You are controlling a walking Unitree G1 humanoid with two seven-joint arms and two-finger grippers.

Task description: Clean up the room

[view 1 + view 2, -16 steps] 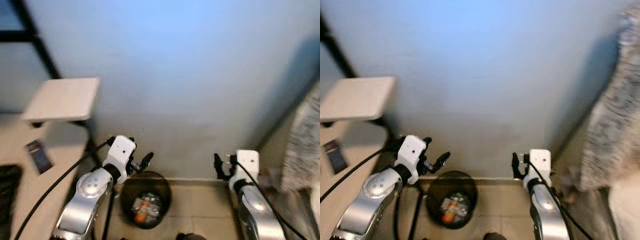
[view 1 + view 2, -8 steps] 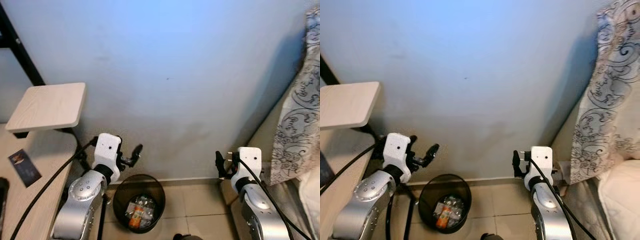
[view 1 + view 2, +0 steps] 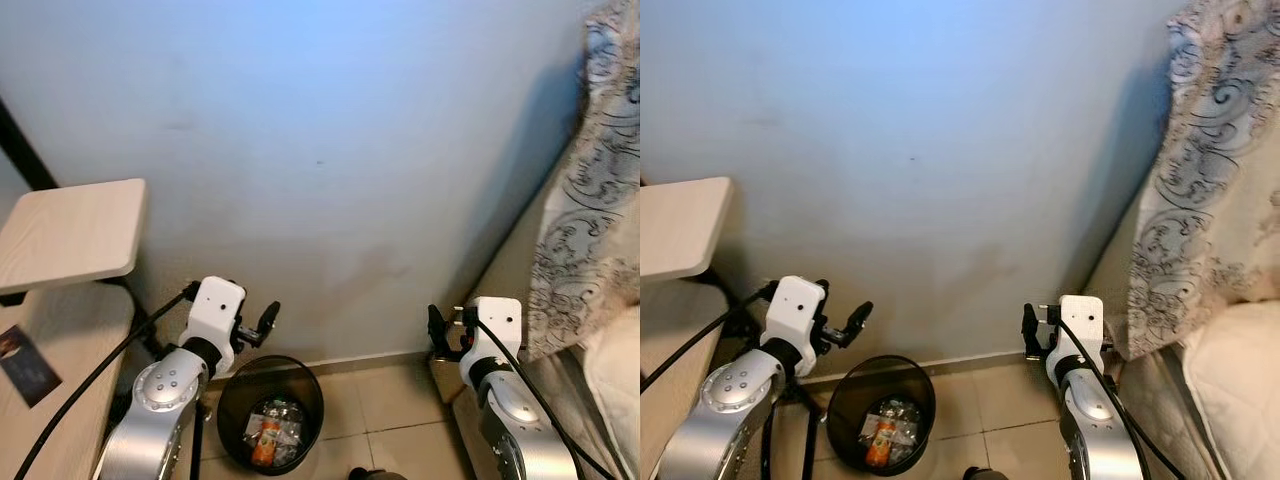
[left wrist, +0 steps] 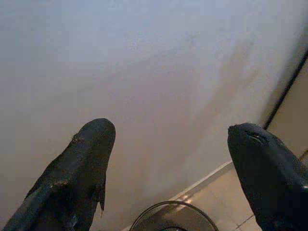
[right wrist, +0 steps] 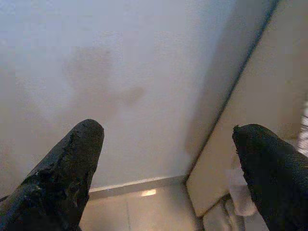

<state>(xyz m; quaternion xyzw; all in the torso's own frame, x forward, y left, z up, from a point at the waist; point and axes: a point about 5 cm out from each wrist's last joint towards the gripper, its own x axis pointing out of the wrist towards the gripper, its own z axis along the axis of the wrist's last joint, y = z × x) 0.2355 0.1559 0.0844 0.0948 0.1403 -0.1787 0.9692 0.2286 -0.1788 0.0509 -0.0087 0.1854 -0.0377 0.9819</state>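
1. Two grippers are raised toward the wall (image 3: 330,150): left gripper (image 4: 168,159) above the bin (image 3: 271,412), right gripper (image 5: 168,159) further right, near the curtain (image 3: 590,190). Both have fingers wide apart, holding nothing.
2. The bin stands on the tiled floor (image 3: 390,410) against the wall, near left, with wrappers and an orange item inside.
3. Change over the last second: the view has swung right and sharpened; the shelf (image 3: 70,235) sits further left and more curtain shows. The camera moved, not the objects.
4. Judgement: with rubbish binned and hands empty, the robot is likely searching for the next item.
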